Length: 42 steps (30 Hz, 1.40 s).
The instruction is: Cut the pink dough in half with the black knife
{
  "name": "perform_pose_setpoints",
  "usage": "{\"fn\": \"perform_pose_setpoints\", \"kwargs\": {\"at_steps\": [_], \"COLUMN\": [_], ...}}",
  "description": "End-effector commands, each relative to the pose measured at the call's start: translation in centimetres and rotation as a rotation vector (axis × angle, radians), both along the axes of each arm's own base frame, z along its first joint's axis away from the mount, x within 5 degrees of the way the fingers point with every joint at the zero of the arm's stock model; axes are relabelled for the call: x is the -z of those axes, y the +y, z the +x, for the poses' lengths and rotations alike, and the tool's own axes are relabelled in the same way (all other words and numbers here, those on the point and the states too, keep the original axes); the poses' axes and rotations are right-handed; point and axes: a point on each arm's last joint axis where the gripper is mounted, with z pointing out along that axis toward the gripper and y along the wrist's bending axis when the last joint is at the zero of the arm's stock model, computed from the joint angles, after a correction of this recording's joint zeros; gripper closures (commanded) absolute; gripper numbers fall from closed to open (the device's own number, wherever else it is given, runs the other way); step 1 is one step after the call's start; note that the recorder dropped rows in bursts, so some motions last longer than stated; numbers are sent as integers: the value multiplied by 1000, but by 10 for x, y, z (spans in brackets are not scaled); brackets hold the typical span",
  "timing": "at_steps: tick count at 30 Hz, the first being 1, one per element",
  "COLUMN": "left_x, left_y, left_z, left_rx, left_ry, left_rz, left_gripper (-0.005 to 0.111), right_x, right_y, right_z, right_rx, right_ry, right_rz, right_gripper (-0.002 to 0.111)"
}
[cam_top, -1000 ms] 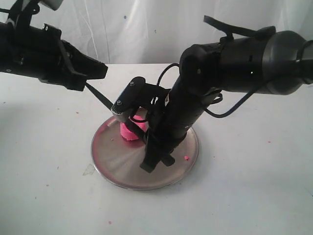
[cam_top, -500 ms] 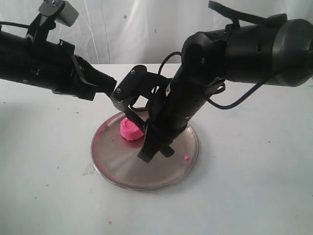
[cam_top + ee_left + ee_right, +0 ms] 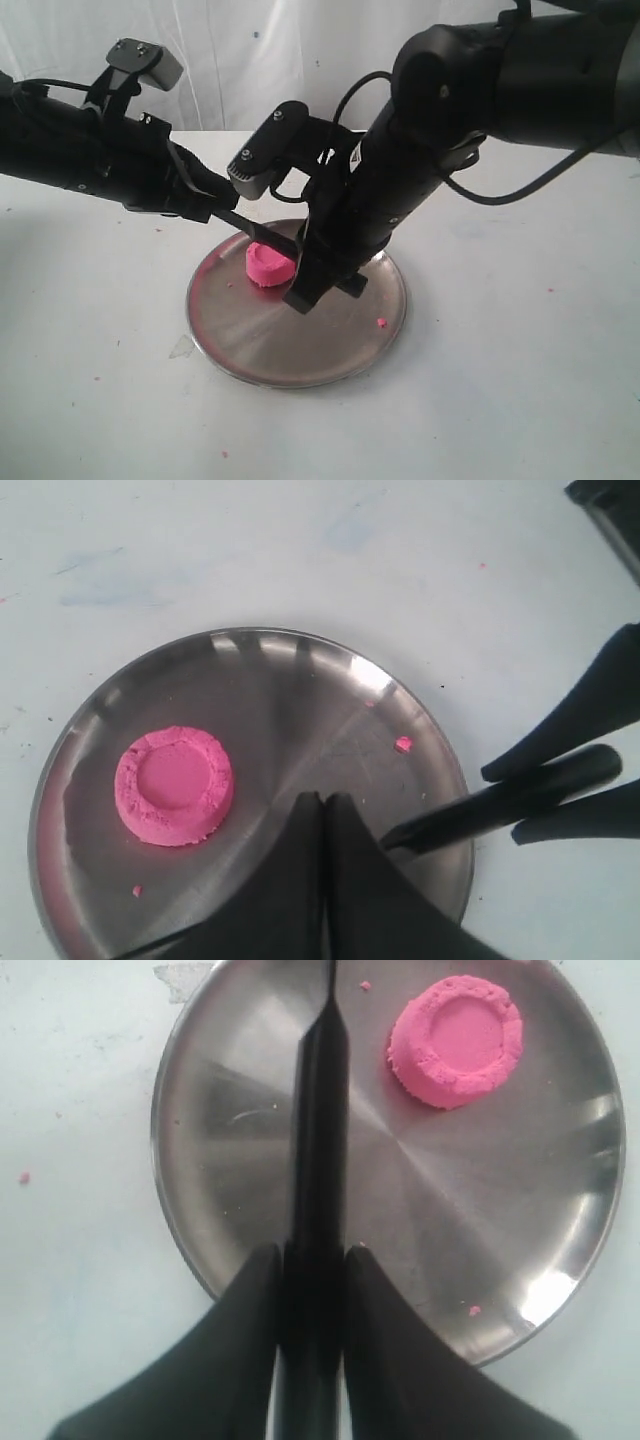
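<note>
The pink dough (image 3: 269, 265) is one whole round puck with a dented top, on the back left of the steel plate (image 3: 250, 350). My right gripper (image 3: 325, 290) hangs over the plate just beside the dough, shut on the black knife (image 3: 322, 1110). The blade points across the plate and stays apart from the dough (image 3: 457, 1040). My left gripper (image 3: 221, 192) reaches in from the left, also shut on the knife, its thin tips high above the table. In the left wrist view its tips (image 3: 322, 800) lie between the dough (image 3: 173, 785) and my right gripper.
Small pink crumbs lie on the plate (image 3: 381, 323) and on the white table. A scrap of clear tape (image 3: 180, 346) sits at the plate's front left edge. A white curtain hangs behind the table.
My left arm has swung right and down, bringing its shut fingers over the plate beside the dough. My right arm has lifted somewhat, and its wrist camera shows the dough.
</note>
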Motion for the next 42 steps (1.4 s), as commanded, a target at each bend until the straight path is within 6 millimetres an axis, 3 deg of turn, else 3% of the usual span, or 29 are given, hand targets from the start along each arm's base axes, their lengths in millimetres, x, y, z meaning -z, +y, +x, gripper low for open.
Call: {"fn": "perform_pose_setpoints", "kwargs": {"at_steps": [1,6,17,20,26,31,42], "left_x": [4,5,-15,-10,10,34,52], "left_y": [-2,-2,2,4,5,4,2], "left_z": [2,3,-3,2,16,30,44], "left_rx": [6,9,4,-51,-102,-151,-166], "left_ry": [17,16,-95,-74,-40,11,43], "left_rz": [-11,-7,10,7,31,40,61], "left_gripper": [107,107,107,104,85,89,90], "right_x": [-16,-12,18,22,27,34,57], "right_y": [-3,-11,-4,-2,-2,-5,0], "right_z": [-2,5,22,24,30,36,46], "right_rx": [27,98,137,146,158,179,167], "right_ry": [-51,-93,-81,-70,-73,-57,-65], "right_rz": [28,-49,-108,-114,-115,-126,-139], "right_gripper": [108,108,108,108,108,108,108]}}
